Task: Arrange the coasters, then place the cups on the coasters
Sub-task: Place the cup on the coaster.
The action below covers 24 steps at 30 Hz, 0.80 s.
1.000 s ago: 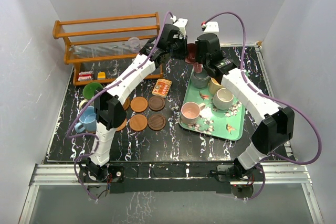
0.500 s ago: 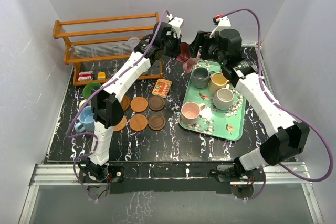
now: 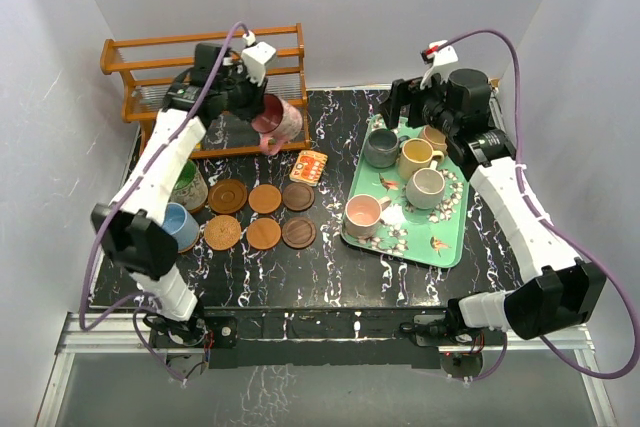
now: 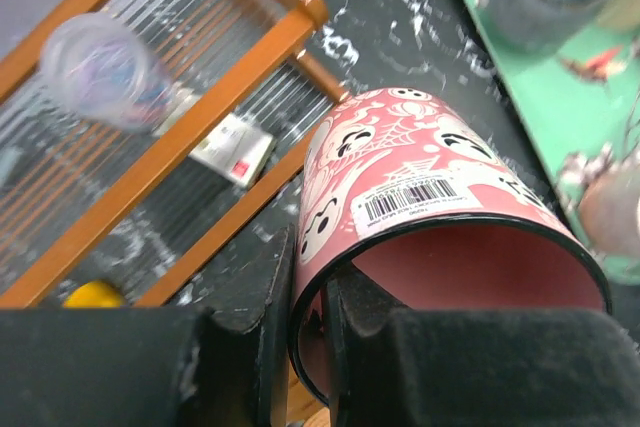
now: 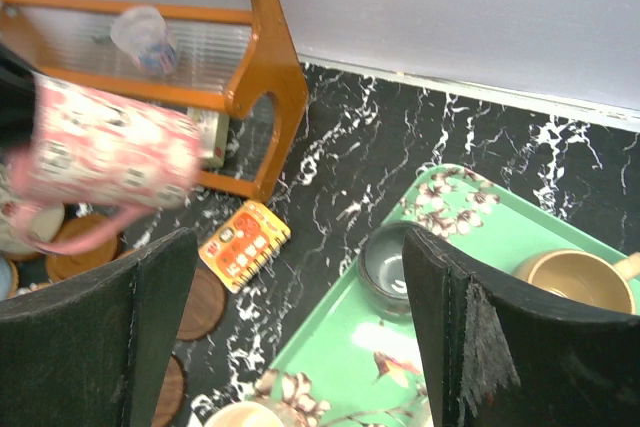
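Observation:
My left gripper (image 3: 264,113) is shut on the rim of a pink patterned cup (image 3: 280,119), held tilted in the air in front of the wooden rack. In the left wrist view one finger (image 4: 250,327) lies outside the cup (image 4: 420,167) wall and the other inside. My right gripper (image 3: 403,102) hangs open and empty above the back of the green tray (image 3: 450,237). Between its fingers (image 5: 150,327) I see the grey cup (image 5: 385,267). On the tray stand grey (image 3: 381,147), yellow (image 3: 415,155), off-white (image 3: 427,185) and pink (image 3: 362,213) cups. Several coasters (image 3: 264,198) lie in two rows left of the tray.
The wooden rack (image 3: 200,77) at the back left holds a clear plastic cup (image 4: 100,67). An orange patterned card (image 3: 312,167) lies between rack and tray. Green (image 3: 185,185) and blue (image 3: 180,225) cups stand at the left edge by the left arm.
My right gripper has opened, let go of the patterned cup and drawn back to the right. My left arm has swung left with the cup, from the back centre to the rack.

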Tool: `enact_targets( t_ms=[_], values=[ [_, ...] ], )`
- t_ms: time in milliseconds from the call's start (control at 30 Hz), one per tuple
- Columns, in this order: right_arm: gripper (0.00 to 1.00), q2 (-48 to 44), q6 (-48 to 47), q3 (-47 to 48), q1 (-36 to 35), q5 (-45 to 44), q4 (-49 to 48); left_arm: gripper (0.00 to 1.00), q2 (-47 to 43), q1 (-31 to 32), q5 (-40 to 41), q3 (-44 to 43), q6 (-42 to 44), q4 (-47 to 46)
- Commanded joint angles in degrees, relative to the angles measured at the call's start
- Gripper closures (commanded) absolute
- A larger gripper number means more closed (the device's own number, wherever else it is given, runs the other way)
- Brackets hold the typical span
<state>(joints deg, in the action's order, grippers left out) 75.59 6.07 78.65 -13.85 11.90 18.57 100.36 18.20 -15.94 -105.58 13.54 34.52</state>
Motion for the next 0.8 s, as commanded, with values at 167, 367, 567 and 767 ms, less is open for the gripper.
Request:
enact_targets(
  t_ms=[167,367,567,767],
  values=[
    [0.16,-2.0,-15.2,-8.7,4.6,15.4,0.2,1.00,-13.0,-0.8,-5.5,4.8,24.2,14.7],
    [0.13,-2.7,-19.1,-13.6,6.9,22.6,0.1,1.00,-10.9,-1.8,-4.8,5.7,32.7,21.4],
    [0.05,-3.5,-20.7,-16.2,7.9,27.0,0.0,1.00,-8.1,-6.0,-6.6,5.9,41.2,25.3],
    [0.04,-3.7,-21.4,-17.0,8.2,27.7,0.5,1.00,-4.0,-9.6,-8.7,5.9,47.2,29.0]
  ],
)
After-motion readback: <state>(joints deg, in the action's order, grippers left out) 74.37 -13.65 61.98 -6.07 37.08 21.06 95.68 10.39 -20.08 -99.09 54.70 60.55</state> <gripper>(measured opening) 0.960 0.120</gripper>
